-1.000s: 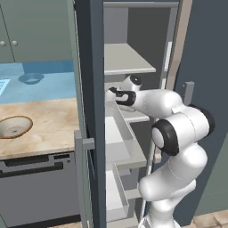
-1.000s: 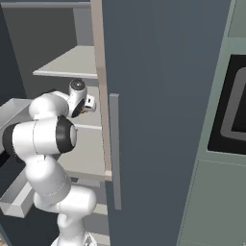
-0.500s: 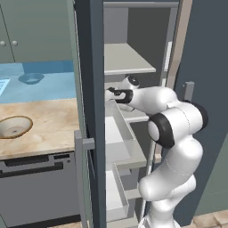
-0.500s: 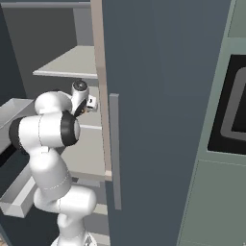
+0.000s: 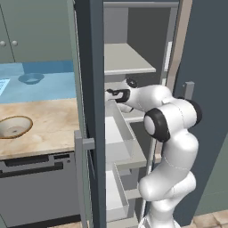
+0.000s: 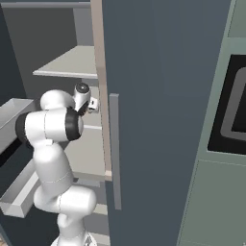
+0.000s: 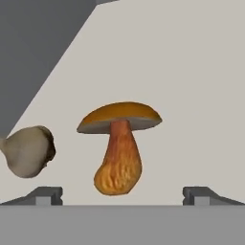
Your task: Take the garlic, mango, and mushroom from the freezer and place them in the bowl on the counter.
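Observation:
An orange-capped mushroom [image 7: 119,148] stands on the pale freezer shelf straight ahead of my gripper [image 7: 122,196]. The dark fingertips [image 7: 45,195] are spread wide to either side of its stem and touch nothing. A pale garlic bulb [image 7: 27,150] lies just left of the mushroom. In the left base view the open gripper [image 5: 113,93] reaches into the freezer [image 5: 91,67] at mid shelf height. The tan-rimmed bowl [image 5: 13,126] sits on the beige counter [image 5: 53,122] to the left. The mango is out of view.
White door bins [image 5: 118,133] jut out below the arm. The dark freezer door [image 6: 158,96] stands close on the arm's left. A dim bluish bowl [image 5: 31,78] shows behind the counter. Grey-green cupboards [image 5: 26,31] hang above.
The arm's elbow has swung a little nearer the freezer. The gripper stays open at the same shelf.

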